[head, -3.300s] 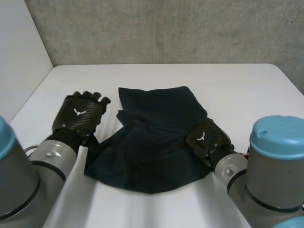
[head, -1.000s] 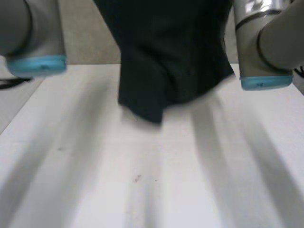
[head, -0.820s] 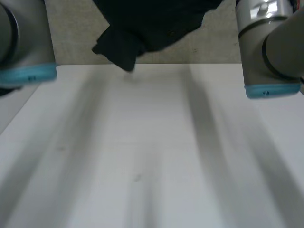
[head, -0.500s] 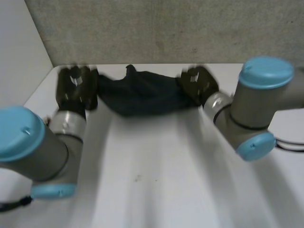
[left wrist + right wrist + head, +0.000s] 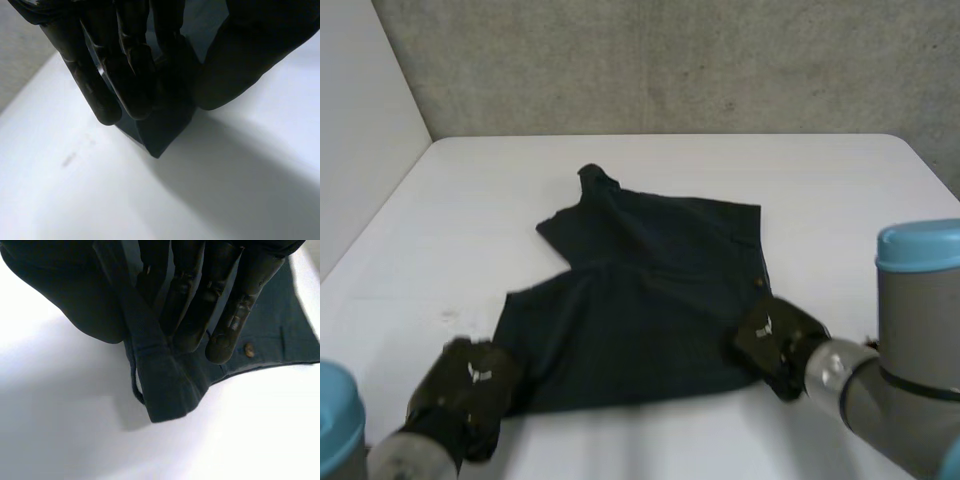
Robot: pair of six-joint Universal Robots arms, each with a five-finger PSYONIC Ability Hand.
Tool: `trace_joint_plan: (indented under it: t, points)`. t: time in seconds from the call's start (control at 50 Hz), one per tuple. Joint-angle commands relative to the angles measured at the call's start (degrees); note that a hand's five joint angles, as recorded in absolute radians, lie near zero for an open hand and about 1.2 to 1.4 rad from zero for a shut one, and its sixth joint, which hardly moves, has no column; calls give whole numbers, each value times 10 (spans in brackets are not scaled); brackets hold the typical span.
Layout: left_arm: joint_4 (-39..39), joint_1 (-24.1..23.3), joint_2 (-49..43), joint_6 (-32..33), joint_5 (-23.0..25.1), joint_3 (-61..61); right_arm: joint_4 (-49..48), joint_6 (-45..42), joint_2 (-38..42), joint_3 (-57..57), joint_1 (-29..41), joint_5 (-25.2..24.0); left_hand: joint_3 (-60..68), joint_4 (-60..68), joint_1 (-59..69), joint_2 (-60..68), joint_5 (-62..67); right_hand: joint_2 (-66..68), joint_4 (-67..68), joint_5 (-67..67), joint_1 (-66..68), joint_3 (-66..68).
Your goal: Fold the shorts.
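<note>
Left hand [image 5: 460, 392] and right hand [image 5: 775, 335] pinch dark navy fabric shorts' [image 5: 640, 290] corners by white table's [image 5: 840, 200] near edge; tension evenly.

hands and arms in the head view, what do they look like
The left hand and right hand are black, each with a small white emblem on its back. Their fingers are thick, glossy and segmented. Each wrist ends in a silver-grey ring. The right arm is a grey cylinder under a light-blue cap; the left arm is grey too, with the same blue cap.
</note>
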Motion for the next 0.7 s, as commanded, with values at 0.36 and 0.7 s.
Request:
trace_joint_plan:
  t: [0.36, 0.7]
  points:
    - [220, 101, -95, 101, 154, 152, -28, -56, -34, 77, -26, 0, -528, -531, -489, -532, -507, 126, 117, 135, 233, 106]
    - [115, 133, -470, 79, 222, 515, -62, -56, -12, 87, -26, 0, -330, -332, -290, -334, -309, 126, 117, 135, 233, 106]
